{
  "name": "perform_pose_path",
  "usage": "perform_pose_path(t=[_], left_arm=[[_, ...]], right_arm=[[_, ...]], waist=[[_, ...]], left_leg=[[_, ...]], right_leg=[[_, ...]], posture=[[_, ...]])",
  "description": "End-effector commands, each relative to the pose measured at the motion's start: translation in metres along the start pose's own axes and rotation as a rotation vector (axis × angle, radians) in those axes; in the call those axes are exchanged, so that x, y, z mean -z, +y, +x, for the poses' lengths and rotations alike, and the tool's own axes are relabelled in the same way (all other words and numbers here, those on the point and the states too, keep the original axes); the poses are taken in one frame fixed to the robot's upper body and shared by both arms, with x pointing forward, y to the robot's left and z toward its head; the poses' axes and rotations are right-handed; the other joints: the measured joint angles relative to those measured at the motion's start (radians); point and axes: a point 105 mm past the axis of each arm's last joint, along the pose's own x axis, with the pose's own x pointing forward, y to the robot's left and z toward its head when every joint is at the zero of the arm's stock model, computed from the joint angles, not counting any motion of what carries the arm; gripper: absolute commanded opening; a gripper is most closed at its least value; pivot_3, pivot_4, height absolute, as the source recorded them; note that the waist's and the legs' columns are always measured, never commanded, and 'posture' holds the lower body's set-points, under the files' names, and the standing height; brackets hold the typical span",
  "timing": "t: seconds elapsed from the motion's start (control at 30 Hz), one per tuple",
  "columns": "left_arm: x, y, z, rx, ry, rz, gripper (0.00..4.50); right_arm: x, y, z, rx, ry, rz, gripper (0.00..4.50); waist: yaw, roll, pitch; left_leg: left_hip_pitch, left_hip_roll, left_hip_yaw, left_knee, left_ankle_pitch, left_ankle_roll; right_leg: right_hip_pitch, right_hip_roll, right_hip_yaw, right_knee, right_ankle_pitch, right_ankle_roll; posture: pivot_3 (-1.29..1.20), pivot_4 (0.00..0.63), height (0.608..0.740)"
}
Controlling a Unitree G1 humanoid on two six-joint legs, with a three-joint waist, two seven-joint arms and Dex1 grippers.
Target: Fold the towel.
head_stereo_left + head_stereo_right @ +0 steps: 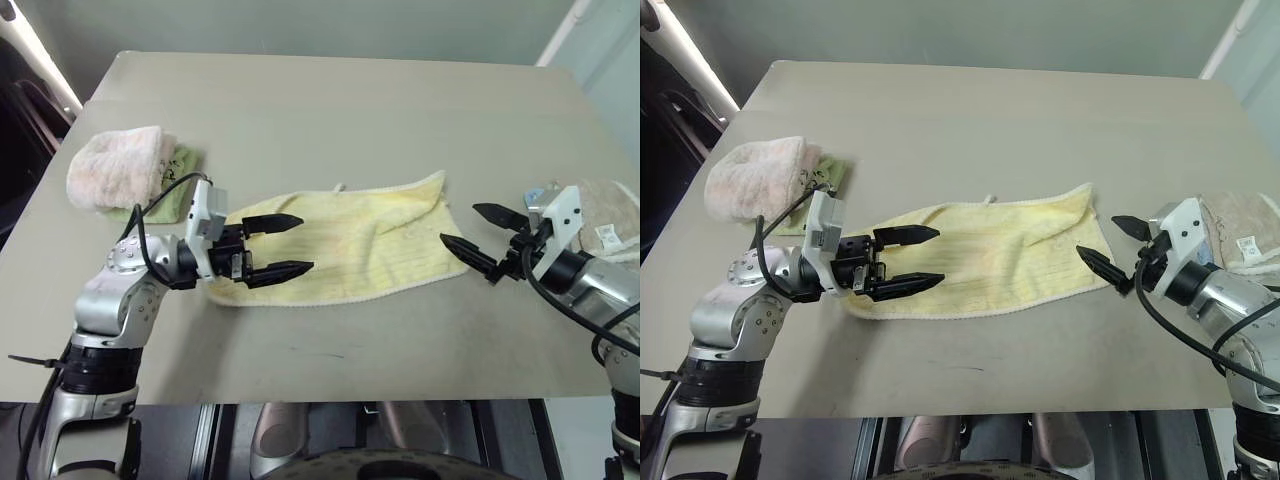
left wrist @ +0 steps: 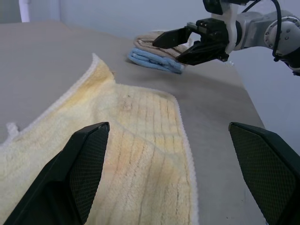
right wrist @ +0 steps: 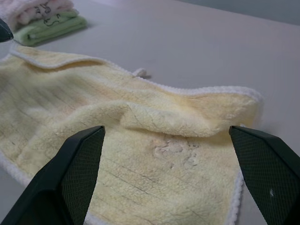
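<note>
Terry, pale yellow and limp, the towel [image 1: 345, 240] lies flat but rumpled mid-table [image 1: 330, 110] between both wide-spread grippers, left [image 1: 285, 247] and right [image 1: 478, 232]; we judge it light, soft, grippy, best pinched at the corded corners.

The towel [image 1: 340, 245], a pale yellow terry rectangle with faint stripes and a whitish corded edge, is seen spread out, not yet folded, near the middle of the desk [image 1: 330, 110]. Its long side runs across the desk from left to right. It is not laid quite flat: a soft raised ridge is seen toward its right end. A small white tag [image 1: 339, 186] sticks out from the far edge.
</note>
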Motion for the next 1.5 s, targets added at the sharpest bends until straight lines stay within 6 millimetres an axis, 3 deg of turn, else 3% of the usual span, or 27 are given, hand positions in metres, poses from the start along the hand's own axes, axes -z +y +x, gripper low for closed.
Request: perform_pose_path(t=[0.03, 0.23, 0.47, 0.63, 0.83, 1.13, 1.5], left_arm=[[-0.009, -0.002, 0.010, -0.001, -0.025, 0.070, 4.40], [-0.007, 0.006, 0.010, -0.049, -0.036, 0.094, 4.40], [0.002, 0.004, 0.006, -0.082, -0.043, 0.063, 4.40], [0.015, 0.003, 0.002, -0.117, -0.039, 0.045, 4.40], [0.021, -0.002, -0.002, -0.140, -0.045, 0.030, 4.40], [0.024, -0.006, -0.011, -0.168, -0.029, 0.041, 4.40], [0.031, -0.016, -0.024, -0.213, -0.008, 0.055, 4.40]], right_arm=[[-0.010, -0.003, -0.003, -0.004, -0.026, -0.052, 4.50], [-0.013, -0.020, -0.005, 0.000, 0.007, -0.097, 4.50], [-0.018, -0.043, 0.008, -0.089, 0.106, -0.176, 4.50], [-0.013, -0.067, 0.024, -0.121, 0.213, -0.254, 4.50], [-0.036, -0.096, 0.054, -0.135, 0.146, -0.403, 4.50], [-0.044, -0.101, 0.081, -0.265, 0.170, -0.582, 4.50], [-0.025, -0.096, 0.104, -0.293, 0.306, -0.704, 4.50]], waist=[[0.000, 0.000, 0.000], [0.001, 0.000, 0.000], [-0.003, 0.000, 0.000], [-0.005, 0.000, 0.000], [-0.005, 0.001, 0.001], [-0.004, 0.003, 0.002], [-0.008, 0.004, 0.002]], left_leg=[[0.000, 0.000, 0.000, 0.000, 0.000, 0.000], [0.000, 0.000, 0.000, 0.002, 0.000, 0.000], [0.000, 0.000, 0.001, 0.002, 0.001, 0.001], [-0.001, 0.000, 0.002, 0.002, 0.002, 0.002], [-0.001, 0.000, 0.002, 0.002, 0.002, 0.002], [-0.002, 0.001, 0.001, 0.000, 0.003, 0.003], [-0.002, 0.003, 0.001, 0.000, 0.002, 0.003]], right_leg=[[0.000, 0.000, 0.000, 0.000, 0.000, 0.000], [0.001, 0.000, 0.000, 0.000, 0.001, 0.001], [0.001, 0.000, 0.000, 0.000, 0.003, 0.001], [0.000, 0.000, 0.001, 0.000, 0.004, 0.002], [-0.002, 0.000, 0.001, 0.000, 0.010, -0.006], [-0.004, -0.001, 0.000, 0.000, 0.013, -0.013], [-0.005, -0.001, 0.000, 0.000, 0.015, -0.016]], posture=[[0.00, 0.150, 0.697], [0.00, 0.150, 0.697], [0.00, 0.150, 0.697], [0.00, 0.150, 0.697], [0.00, 0.150, 0.697], [0.00, 0.150, 0.697], [0.00, 0.150, 0.697]])
